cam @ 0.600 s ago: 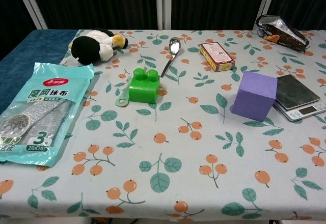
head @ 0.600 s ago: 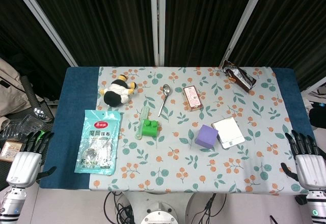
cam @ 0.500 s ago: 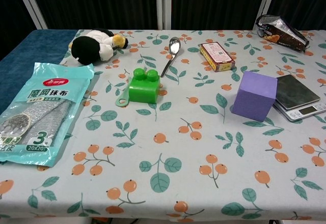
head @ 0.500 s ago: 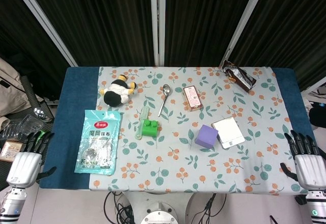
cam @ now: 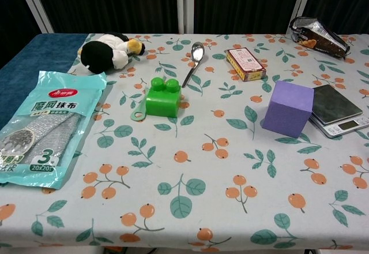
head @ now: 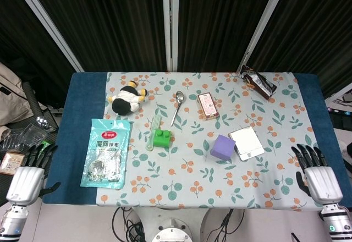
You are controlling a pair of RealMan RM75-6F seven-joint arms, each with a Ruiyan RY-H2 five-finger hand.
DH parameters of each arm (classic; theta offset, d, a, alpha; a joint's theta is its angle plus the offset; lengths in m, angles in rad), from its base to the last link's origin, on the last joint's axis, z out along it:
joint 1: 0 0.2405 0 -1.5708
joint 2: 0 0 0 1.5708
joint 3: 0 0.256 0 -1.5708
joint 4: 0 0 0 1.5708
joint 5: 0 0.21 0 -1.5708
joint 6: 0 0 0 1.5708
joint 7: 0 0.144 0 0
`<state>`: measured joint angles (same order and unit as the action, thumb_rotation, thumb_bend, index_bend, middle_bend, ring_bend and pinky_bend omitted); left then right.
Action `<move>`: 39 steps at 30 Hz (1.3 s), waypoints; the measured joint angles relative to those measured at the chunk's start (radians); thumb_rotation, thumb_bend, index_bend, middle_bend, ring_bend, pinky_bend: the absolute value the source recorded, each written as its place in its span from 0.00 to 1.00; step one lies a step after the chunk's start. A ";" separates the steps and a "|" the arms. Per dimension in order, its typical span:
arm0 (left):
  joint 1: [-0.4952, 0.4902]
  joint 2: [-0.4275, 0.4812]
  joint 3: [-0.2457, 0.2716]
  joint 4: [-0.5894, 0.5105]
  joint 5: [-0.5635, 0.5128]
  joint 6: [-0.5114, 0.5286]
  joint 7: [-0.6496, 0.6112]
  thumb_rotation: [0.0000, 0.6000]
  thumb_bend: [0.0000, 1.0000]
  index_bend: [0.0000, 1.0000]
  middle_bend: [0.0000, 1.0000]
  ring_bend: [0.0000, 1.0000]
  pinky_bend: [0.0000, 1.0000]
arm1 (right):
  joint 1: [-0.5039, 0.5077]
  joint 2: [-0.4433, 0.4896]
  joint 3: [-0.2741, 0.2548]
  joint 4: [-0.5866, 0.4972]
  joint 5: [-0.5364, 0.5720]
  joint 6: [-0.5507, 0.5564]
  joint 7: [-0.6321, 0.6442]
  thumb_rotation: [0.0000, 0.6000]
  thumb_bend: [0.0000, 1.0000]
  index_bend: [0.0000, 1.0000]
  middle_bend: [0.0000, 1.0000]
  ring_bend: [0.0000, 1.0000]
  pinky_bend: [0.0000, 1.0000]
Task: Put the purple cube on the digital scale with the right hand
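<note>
The purple cube [head: 222, 147] [cam: 288, 108] stands on the flowered cloth, right beside the digital scale [head: 246, 143] [cam: 337, 111] on its left side. My right hand [head: 315, 179] hovers at the table's near right corner with fingers spread, holding nothing, well to the right of the scale. My left hand [head: 27, 179] hangs off the near left corner, fingers apart and empty. Neither hand shows in the chest view.
A green block [head: 161, 138] on a light green tool, a spoon [head: 177, 105], a pink box [head: 208, 105], a plush toy [head: 128, 99], a teal cloth packet [head: 106, 153] and a snack bag [head: 257, 82] lie on the table. Bare cloth [head: 220, 184] stretches along the near edge.
My right hand has shifted left and slightly down, toward the table's near right corner. My left hand has barely moved. The objects lie as before.
</note>
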<state>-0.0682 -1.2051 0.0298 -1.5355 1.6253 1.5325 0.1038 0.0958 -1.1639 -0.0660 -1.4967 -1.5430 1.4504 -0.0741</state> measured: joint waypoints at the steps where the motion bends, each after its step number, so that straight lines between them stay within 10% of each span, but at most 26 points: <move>1: 0.000 0.000 0.001 0.001 0.000 -0.001 -0.002 1.00 0.11 0.06 0.06 0.00 0.00 | 0.007 -0.003 0.000 -0.001 -0.012 -0.007 0.002 1.00 0.62 0.00 0.19 0.00 0.00; 39: 0.002 -0.015 0.018 0.014 -0.028 -0.051 0.015 1.00 0.11 0.06 0.06 0.00 0.00 | 0.242 -0.178 0.031 0.062 -0.001 -0.371 -0.099 1.00 0.73 0.00 0.28 0.00 0.00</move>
<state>-0.0664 -1.2202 0.0474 -1.5218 1.5977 1.4815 0.1186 0.3380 -1.3419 -0.0349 -1.4352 -1.5435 1.0792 -0.1734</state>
